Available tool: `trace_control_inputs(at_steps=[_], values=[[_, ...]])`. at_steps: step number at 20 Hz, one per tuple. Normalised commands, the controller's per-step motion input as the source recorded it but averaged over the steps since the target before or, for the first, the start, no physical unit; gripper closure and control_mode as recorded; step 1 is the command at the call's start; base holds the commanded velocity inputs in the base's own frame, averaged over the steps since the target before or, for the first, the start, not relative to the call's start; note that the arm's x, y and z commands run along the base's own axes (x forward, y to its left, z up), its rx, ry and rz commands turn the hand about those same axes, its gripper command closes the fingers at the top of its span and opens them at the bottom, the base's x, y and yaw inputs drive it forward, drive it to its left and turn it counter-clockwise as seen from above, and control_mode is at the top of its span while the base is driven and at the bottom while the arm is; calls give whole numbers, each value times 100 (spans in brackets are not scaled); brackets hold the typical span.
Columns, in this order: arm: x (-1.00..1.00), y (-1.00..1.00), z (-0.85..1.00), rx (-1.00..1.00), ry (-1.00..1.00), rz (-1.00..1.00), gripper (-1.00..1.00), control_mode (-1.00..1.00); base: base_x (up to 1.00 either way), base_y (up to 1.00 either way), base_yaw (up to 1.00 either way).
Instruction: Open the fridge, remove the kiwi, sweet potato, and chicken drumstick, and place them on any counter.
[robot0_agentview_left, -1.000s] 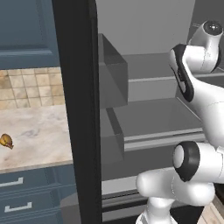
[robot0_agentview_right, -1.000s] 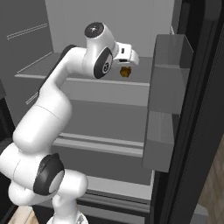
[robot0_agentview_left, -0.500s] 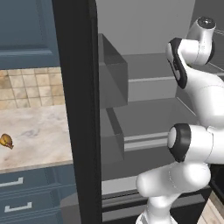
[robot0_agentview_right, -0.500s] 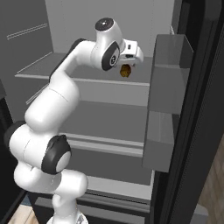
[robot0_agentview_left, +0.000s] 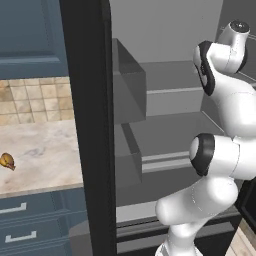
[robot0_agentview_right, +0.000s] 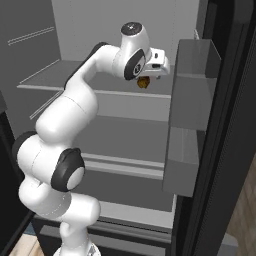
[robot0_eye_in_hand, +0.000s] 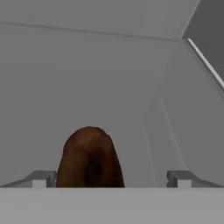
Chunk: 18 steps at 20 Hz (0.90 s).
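Observation:
The fridge (robot0_agentview_right: 227, 150) stands open, and my arm reaches in over its upper shelf (robot0_agentview_right: 100, 92). The sweet potato (robot0_eye_in_hand: 89, 157), a reddish-brown tuber seen end-on, lies on that shelf between my spread fingertips (robot0_eye_in_hand: 43, 178), nearer the left one. From the right base view it is a small brown lump (robot0_agentview_right: 144, 82) just below my gripper (robot0_agentview_right: 148, 75), which is open around it without gripping. The chicken drumstick (robot0_agentview_left: 6, 161) lies on the beige counter (robot0_agentview_left: 45, 145) left of the fridge. The kiwi is out of view.
The black left fridge door (robot0_agentview_left: 87, 125) stands edge-on between the counter and the fridge interior. A grey door bin (robot0_agentview_right: 192, 85) hangs close to the right of my hand. A lower shelf (robot0_agentview_right: 125, 165) and blue-grey drawers (robot0_agentview_left: 20, 220) lie below.
My arm has swung deeper into the fridge and the hand has shifted right toward the door bin, above the sweet potato. The sweet potato has stayed on the shelf.

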Motion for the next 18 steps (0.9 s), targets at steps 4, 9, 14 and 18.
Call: trace_control_inputs(at_steps=[4, 9, 14, 18], values=[[-3, 2, -42, 0, 0, 2, -100, -100, 0, 0, 0], [-4, 6, -42, 0, 0, 3, -100, -100, 0, 0, 0], [0, 14, -45, 0, 2, 1, -100, -100, 0, 0, 0], [0, 9, -48, 0, 8, 0, 100, -100, 0, 0, 0]])
